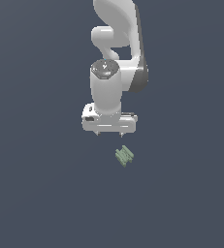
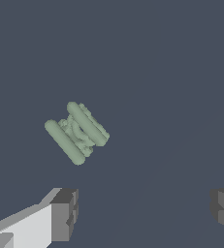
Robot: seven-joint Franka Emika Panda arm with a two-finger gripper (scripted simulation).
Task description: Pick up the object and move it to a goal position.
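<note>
The object is a tiny pale green blocky piece with ridged sides. It lies on the dark floor, lower in the exterior view than the white gripper and slightly to the exterior view's right of it. In the wrist view the object shows two rounded bars with a notched middle. It lies apart from the fingers, closer to the grey-padded one on the white link. The gripper is open and empty, its jaws spread wide. It does not touch the object.
The white Panda arm rises above the gripper toward the top of the exterior view. The floor is a plain dark blue-grey surface all around.
</note>
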